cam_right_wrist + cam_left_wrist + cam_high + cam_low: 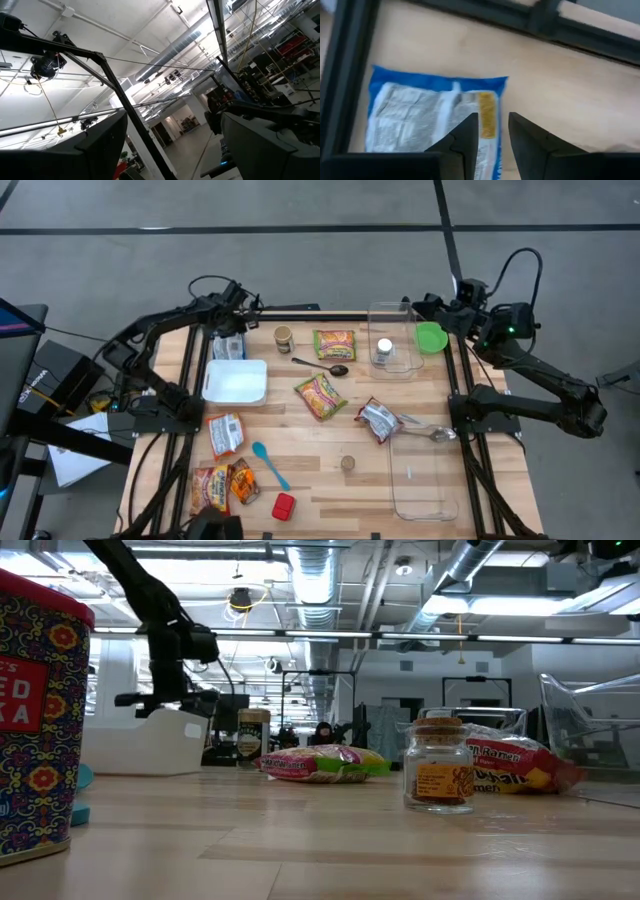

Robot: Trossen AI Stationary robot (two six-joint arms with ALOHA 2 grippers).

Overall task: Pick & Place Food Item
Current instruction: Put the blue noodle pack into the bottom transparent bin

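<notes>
A blue and silver food packet [427,117] lies flat on the table at its far left, also seen in the high view [228,346]. My left gripper [493,131] hangs over the packet's right edge, its fingers a narrow gap apart and pointing down. In the low view it [150,699] stands clear above the table, behind the white container [150,741]. My right gripper [170,145] is open wide and empty at the table's far right corner [432,306], tipped up toward the ceiling.
A white container [236,381] sits just near of the packet. Ramen packets [335,343] [320,395], a silver packet [378,420], a jar [283,338], a spoon [325,367], clear containers [393,340] [425,475], a green bowl [431,337] and a red tin [284,505] are spread about.
</notes>
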